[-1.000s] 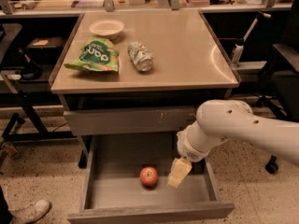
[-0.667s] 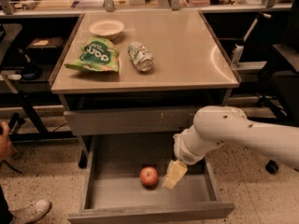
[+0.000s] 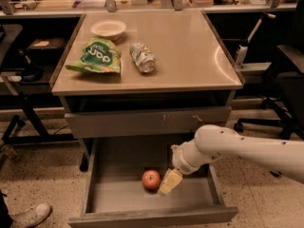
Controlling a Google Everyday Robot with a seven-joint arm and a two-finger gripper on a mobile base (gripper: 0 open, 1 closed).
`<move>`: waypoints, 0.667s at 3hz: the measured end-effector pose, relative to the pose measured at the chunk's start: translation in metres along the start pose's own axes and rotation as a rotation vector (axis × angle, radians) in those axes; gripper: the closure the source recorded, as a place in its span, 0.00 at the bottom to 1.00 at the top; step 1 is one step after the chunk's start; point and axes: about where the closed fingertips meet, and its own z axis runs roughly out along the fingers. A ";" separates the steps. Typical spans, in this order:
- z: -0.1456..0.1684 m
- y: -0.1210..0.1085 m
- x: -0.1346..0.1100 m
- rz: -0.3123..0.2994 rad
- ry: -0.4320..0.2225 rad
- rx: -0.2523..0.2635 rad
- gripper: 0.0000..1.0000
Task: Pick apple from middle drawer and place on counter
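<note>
The apple (image 3: 151, 179) is small, round and red-orange and lies on the bare grey floor of the open middle drawer (image 3: 114, 201), near its centre. My gripper (image 3: 170, 182) hangs down into the drawer on the white arm that comes in from the right. It is just to the right of the apple, close beside it. The beige counter (image 3: 190, 51) is the top of the cabinet above.
On the counter stand a white bowl (image 3: 109, 29), a green snack bag (image 3: 95, 57) and a crushed can (image 3: 142, 57). The drawer front above has white scuff marks (image 3: 164, 119). A black chair (image 3: 285, 80) stands at the right, and a shoe (image 3: 31, 214) shows at bottom left.
My gripper has moved down and slightly left inside the drawer, from above and to the right of the apple to close beside it. The apple has not moved.
</note>
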 end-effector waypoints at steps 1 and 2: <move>0.000 0.000 0.000 0.000 0.000 0.000 0.00; 0.025 -0.003 0.002 -0.011 -0.026 -0.011 0.00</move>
